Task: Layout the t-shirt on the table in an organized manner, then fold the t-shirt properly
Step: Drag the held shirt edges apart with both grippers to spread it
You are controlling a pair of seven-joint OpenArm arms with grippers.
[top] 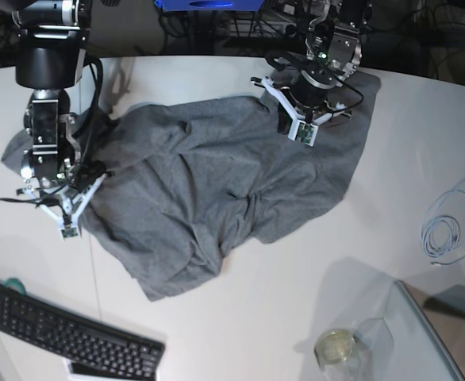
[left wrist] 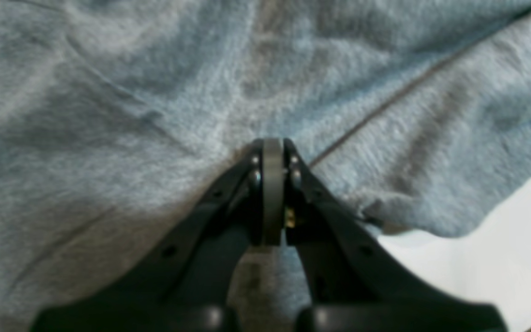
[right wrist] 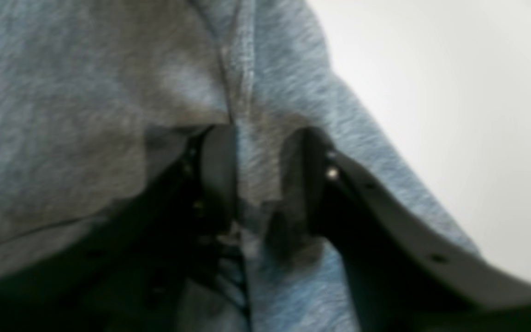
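The left gripper (left wrist: 273,152) is pressed closed against the rumpled t-shirt (left wrist: 164,92); bare table (left wrist: 500,258) shows beyond the t-shirt's edge

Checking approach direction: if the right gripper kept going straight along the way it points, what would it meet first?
The t-shirt: grey fabric already sits between the right gripper fingers and fills the path ahead. The table probably lies beneath, depth unclear.
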